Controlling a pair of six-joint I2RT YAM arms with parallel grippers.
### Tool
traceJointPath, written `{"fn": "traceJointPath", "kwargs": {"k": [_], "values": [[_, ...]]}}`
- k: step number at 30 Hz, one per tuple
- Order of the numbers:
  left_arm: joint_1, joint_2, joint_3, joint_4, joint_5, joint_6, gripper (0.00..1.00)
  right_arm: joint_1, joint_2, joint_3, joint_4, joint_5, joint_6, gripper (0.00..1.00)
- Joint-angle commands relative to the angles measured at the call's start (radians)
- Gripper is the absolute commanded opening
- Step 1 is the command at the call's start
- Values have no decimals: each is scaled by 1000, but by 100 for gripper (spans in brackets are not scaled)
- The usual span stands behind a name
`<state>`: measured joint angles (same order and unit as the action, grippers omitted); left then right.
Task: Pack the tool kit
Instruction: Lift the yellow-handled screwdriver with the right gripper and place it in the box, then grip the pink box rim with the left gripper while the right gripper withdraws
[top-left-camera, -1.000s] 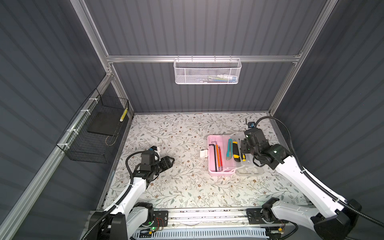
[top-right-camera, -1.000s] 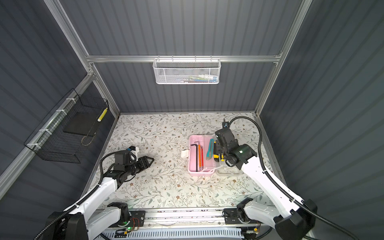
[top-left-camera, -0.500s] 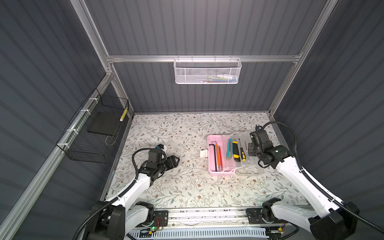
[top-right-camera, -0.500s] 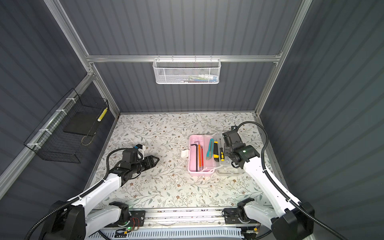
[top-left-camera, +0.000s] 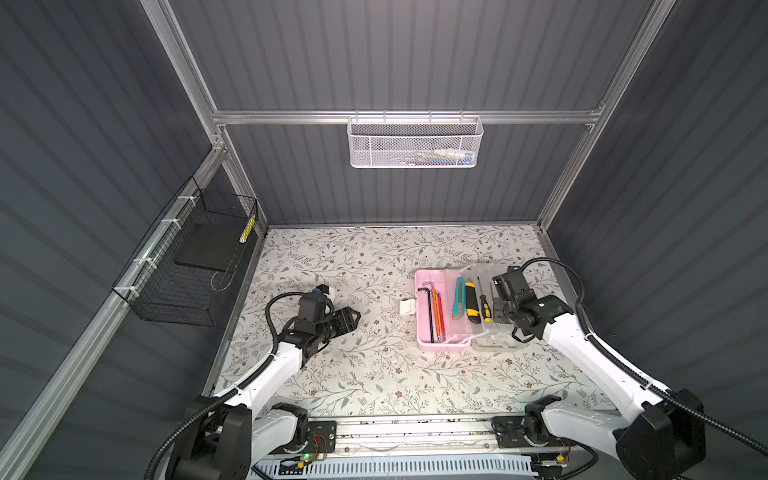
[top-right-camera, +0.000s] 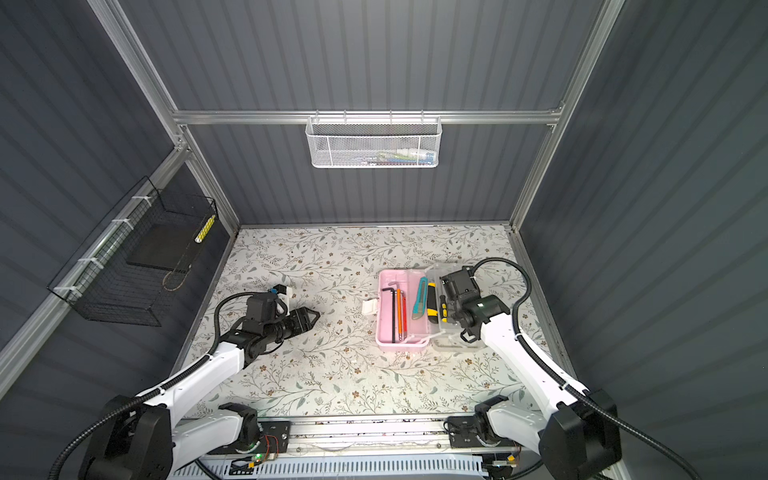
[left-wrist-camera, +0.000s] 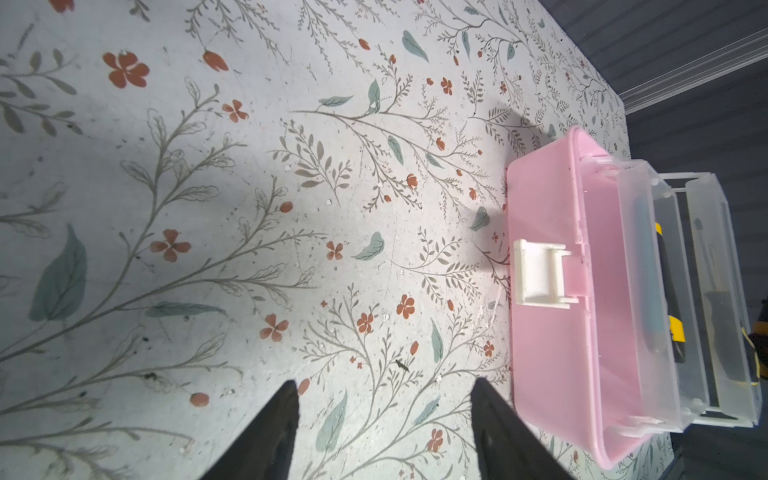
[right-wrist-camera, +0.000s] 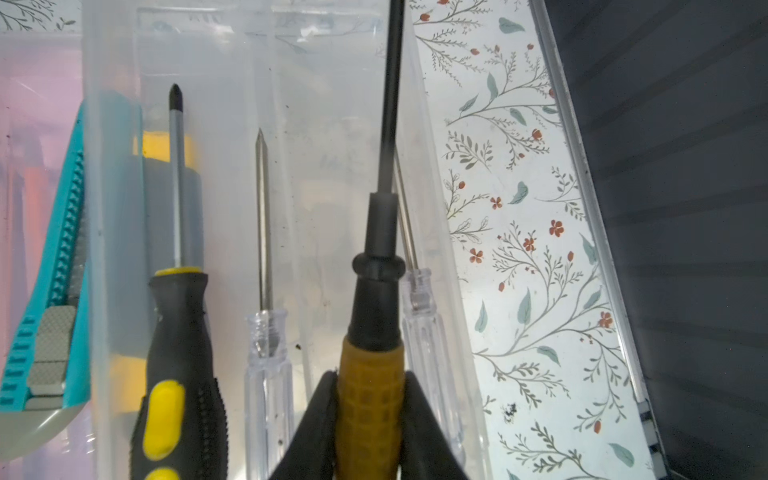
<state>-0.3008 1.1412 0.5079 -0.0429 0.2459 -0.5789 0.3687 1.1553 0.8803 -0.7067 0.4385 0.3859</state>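
The table carries the open pink box at about 3 o'clock from its middle in both top views. A clear tray is folded out on the box's 3 o'clock side. The left gripper hangs empty near 9 o'clock, jaws spread. The right gripper, over the tray, pinches a yellow-handled screwdriver.

No legible text, no label, brand or number readable on the tool kit; none elsewhere
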Motion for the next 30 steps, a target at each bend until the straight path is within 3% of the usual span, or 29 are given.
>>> {"fn": "traceJointPath", "kwargs": {"k": [1,10,14,22,30], "values": [[-9,12,26,8,-7,12,66,-2,-5,-16,-18,-7,41,2],[-23,29,63,-23,-34,27,67,-2,-28,-6,-41,-21,51,34],[-27,41,87,-40,-54,31,67,-1,-56,3,-59,-21,51,44],[-83,129,194,-23,-90,42,67,2,-163,34,-57,-102,79,48],[-232,365,450,-41,-189,96,67,62,-418,-71,-14,-243,268,49]]}}
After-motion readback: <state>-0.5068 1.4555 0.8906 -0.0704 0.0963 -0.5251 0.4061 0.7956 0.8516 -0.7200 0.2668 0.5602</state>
